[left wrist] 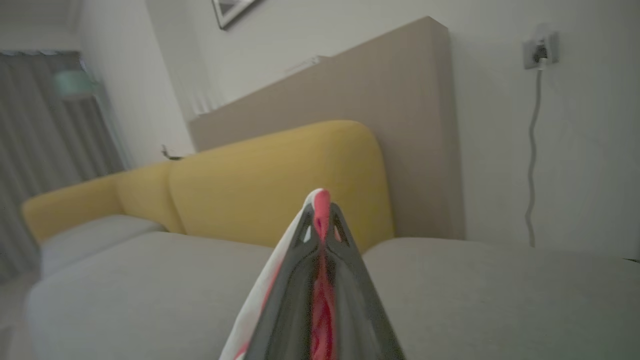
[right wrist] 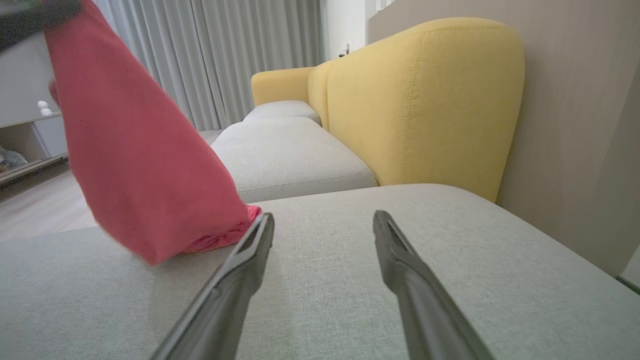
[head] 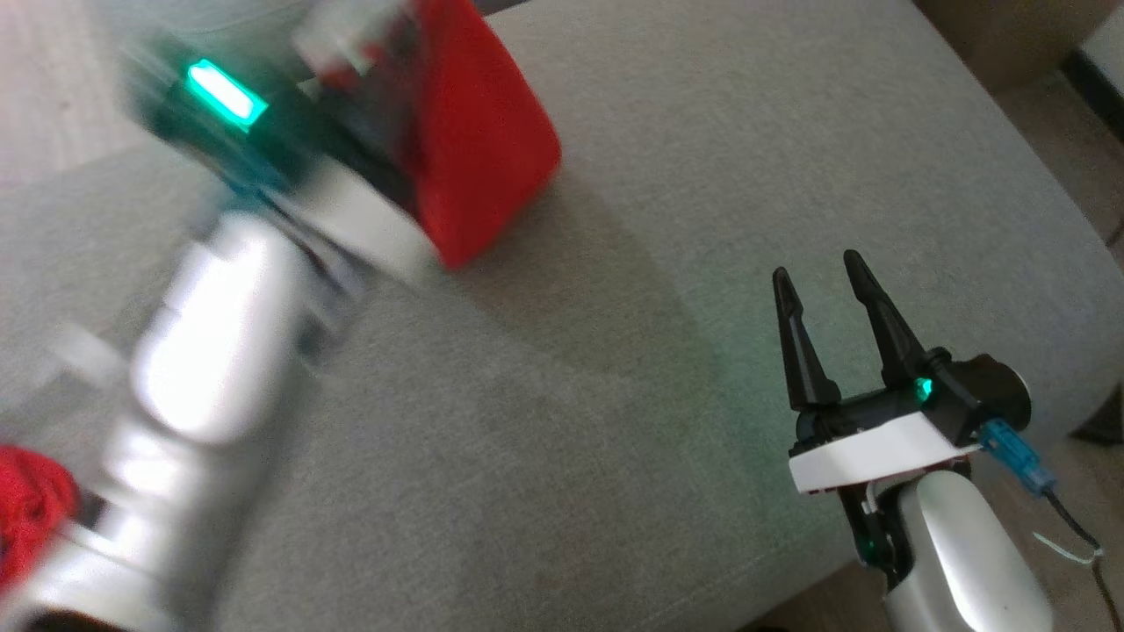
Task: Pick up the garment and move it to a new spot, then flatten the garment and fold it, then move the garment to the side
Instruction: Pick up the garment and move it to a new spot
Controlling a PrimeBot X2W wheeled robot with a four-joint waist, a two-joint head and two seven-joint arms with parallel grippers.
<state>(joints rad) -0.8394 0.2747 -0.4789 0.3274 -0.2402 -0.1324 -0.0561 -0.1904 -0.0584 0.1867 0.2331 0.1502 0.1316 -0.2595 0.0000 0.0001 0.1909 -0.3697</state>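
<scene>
Red garment (head: 479, 132), pinched in the left pincer (left wrist: 320, 210) and hanging long-axis down, its lower end touching the grey sofa cushion (head: 615, 439) toward the far left edge, well to the left of the spread, empty right pincer (head: 817, 268) by the near right edge.
</scene>
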